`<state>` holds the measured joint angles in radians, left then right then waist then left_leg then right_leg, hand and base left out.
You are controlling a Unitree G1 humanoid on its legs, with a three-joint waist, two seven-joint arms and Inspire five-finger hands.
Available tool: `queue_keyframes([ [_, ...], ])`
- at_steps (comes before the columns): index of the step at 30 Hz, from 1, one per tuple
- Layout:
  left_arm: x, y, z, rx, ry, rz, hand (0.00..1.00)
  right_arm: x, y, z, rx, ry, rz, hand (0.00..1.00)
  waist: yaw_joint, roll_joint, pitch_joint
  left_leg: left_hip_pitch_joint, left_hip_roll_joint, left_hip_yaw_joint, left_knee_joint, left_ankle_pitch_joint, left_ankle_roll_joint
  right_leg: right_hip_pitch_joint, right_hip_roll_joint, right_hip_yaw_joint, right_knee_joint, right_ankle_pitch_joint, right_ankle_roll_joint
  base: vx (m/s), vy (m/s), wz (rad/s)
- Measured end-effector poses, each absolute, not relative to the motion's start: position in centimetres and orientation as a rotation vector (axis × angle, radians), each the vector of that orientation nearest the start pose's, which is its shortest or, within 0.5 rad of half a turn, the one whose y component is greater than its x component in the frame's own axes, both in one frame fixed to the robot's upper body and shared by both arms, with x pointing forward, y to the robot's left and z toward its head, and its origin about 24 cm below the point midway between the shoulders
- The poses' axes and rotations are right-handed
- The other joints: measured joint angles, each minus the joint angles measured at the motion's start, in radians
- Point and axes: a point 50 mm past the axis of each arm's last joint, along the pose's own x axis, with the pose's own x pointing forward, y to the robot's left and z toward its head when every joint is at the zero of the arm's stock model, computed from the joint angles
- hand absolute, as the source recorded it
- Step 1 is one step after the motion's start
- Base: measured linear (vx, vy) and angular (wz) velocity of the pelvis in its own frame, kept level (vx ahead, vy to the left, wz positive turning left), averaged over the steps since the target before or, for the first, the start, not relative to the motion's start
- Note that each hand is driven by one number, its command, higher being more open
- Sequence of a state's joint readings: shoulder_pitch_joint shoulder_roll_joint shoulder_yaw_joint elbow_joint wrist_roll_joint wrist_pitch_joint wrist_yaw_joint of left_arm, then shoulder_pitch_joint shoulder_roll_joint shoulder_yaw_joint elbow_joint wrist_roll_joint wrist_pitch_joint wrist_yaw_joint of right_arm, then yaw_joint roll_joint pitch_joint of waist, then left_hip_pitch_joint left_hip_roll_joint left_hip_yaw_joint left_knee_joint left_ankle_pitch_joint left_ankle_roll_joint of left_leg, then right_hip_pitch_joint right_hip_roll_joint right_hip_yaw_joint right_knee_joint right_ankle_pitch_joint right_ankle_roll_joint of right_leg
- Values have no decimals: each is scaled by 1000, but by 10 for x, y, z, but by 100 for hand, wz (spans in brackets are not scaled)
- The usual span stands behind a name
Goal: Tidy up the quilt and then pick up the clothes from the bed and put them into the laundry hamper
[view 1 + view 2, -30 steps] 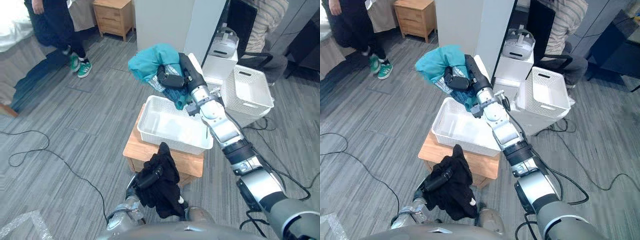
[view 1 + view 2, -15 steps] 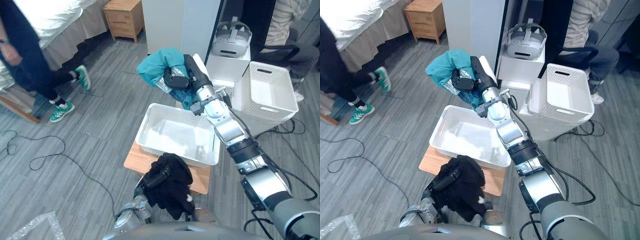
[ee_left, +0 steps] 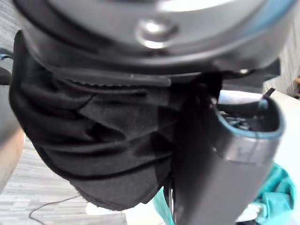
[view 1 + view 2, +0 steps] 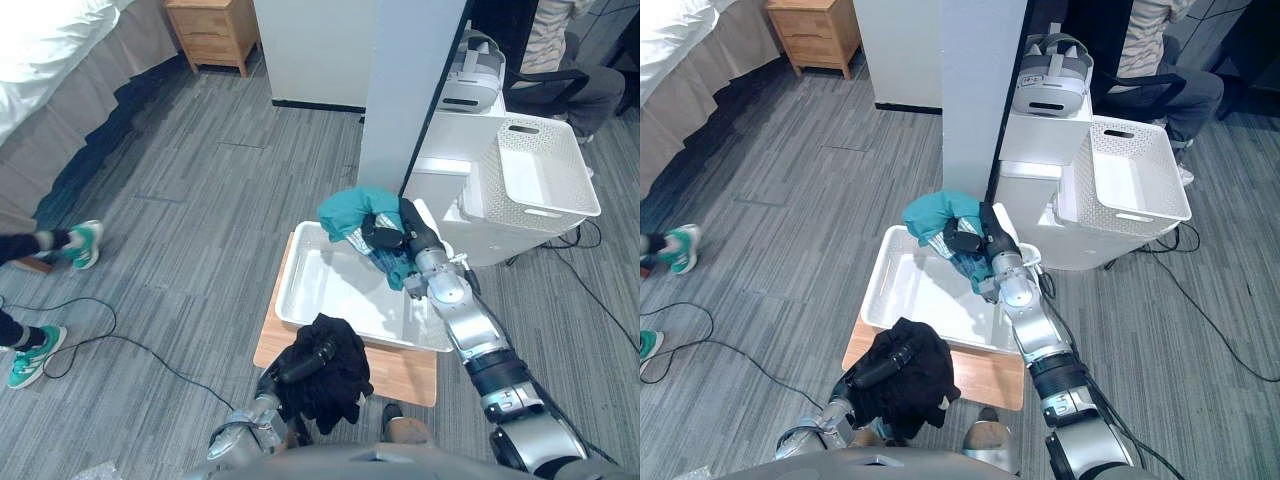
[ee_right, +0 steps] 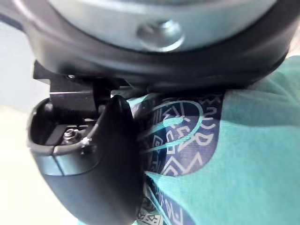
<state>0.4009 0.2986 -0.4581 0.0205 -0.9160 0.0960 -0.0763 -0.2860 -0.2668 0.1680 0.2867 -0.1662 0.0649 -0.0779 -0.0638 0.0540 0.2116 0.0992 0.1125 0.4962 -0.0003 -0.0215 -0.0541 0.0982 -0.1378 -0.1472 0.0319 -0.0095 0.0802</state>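
The right robot hand has come down. A moment ago it held the teal shirt high by the hamper's far edge. The head camera has swung as well, but against the hamper the drop looks real. The shirt now hangs just above the far right corner, its lower folds at the rim or dipping inside. The fingers stay clenched round the cloth, and the right wrist view shows the thumb pressed over the patterned fabric.

Lower down, the left robot hand grips a black garment in a bundle. It sits at the hamper's near edge, over the wooden table. Neither piece is in yet. The teal one looks ready to be let go, and the black one should follow.
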Motion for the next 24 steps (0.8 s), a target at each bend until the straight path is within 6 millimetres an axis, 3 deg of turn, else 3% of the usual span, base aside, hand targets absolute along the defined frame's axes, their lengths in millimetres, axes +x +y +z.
queue_keyframes([
  [1, 123, 110, -50, -738, 667, -282, 0, 301, -168, 40, -502, 78, 61, 100, -7, 2, -2, 8, 0, 0, -12, 7, -2, 3, 2, 0, -1, 0, 0, -3, -35, 1],
  [10, 131, 86, -42, -765, 648, -390, 0, 282, -178, 12, -539, 179, 36, 100, -24, 17, -20, 13, -14, 9, -83, 60, -9, -9, 9, 14, -36, 1, 1, -53, -49, -5],
  [16, 141, 73, -35, -771, 620, -452, 0, 279, -169, 0, -538, 217, 49, 100, -26, 7, -39, 14, -7, 38, -88, 79, -10, -25, 17, 49, -40, 4, 6, -93, -44, -16],
  [20, 161, 67, -22, -754, 544, -483, 0, 279, -170, 0, -536, 219, 45, 100, -32, -7, -59, 14, -5, 49, -89, 91, -9, -28, 19, 67, -53, 12, 18, -98, -24, -9],
  [24, 196, 59, 8, -713, 400, -560, 0, 279, -172, 0, -501, 222, 16, 100, -42, -26, -77, 12, -6, 51, -90, 96, -6, -37, 19, 69, -52, 17, 25, -78, -4, -2],
])
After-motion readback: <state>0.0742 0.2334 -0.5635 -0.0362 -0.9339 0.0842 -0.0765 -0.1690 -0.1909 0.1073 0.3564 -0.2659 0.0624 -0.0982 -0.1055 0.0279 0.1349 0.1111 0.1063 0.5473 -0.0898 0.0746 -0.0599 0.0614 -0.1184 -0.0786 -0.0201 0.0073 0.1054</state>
